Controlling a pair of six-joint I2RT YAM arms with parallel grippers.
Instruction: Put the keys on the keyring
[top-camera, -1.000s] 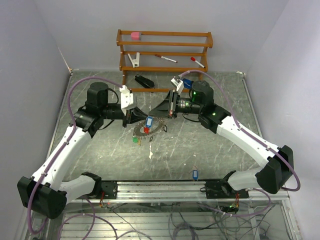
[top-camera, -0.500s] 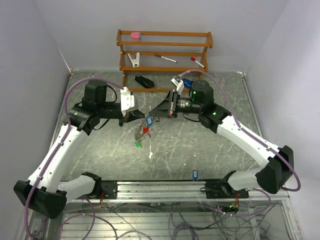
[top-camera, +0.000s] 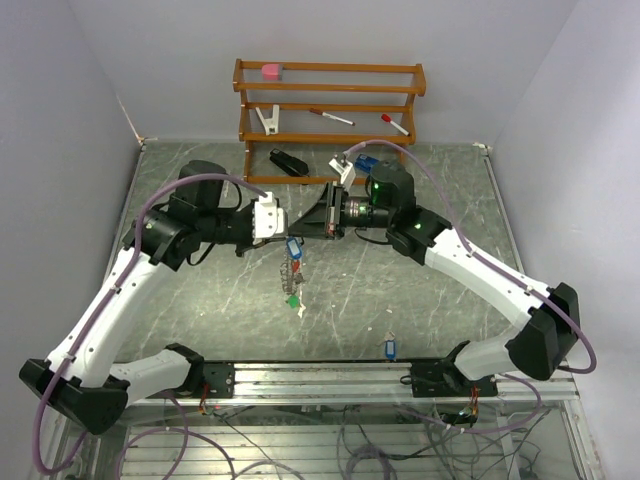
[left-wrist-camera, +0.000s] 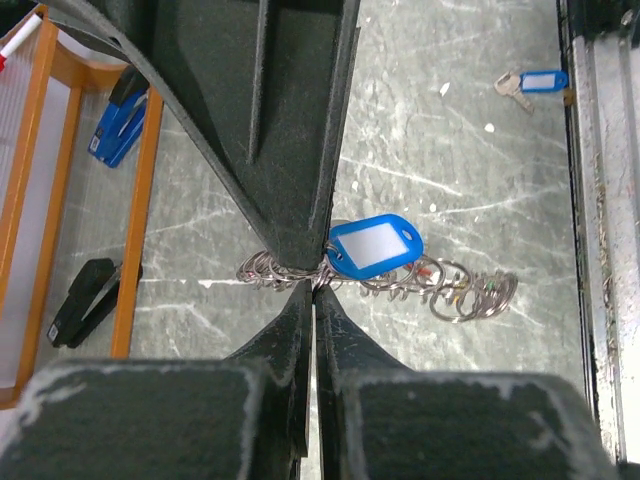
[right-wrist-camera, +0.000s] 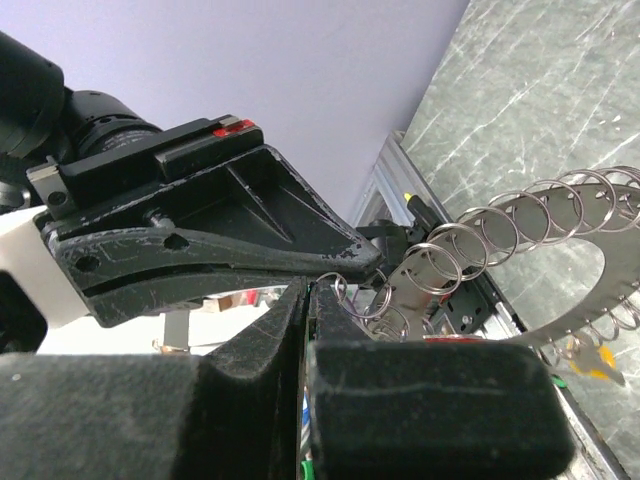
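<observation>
The keyring (top-camera: 292, 272) hangs edge-on above the table, with blue, red and green tags. It is a flat metal ring fringed with small wire rings (right-wrist-camera: 545, 255). My left gripper (top-camera: 284, 233) and my right gripper (top-camera: 304, 230) meet tip to tip at its top, and both are shut on it. In the left wrist view my left gripper (left-wrist-camera: 315, 292) pinches the rings (left-wrist-camera: 400, 285) beside the blue tag (left-wrist-camera: 372, 245). In the right wrist view my right gripper (right-wrist-camera: 311, 290) is shut at the ring's edge. One loose key with a blue tag (top-camera: 390, 349) lies near the front rail, and it also shows in the left wrist view (left-wrist-camera: 535, 82).
A wooden rack (top-camera: 330, 100) stands at the back with markers, a white clip and a pink block. A black stapler (top-camera: 288, 162) lies in the bottom of it, and a blue stapler (left-wrist-camera: 120, 115) lies there too. The metal rail (top-camera: 320, 375) runs along the front edge.
The keyring still hangs down from both grippers. Both grippers have stayed at the same height, and the left gripper has turned.
</observation>
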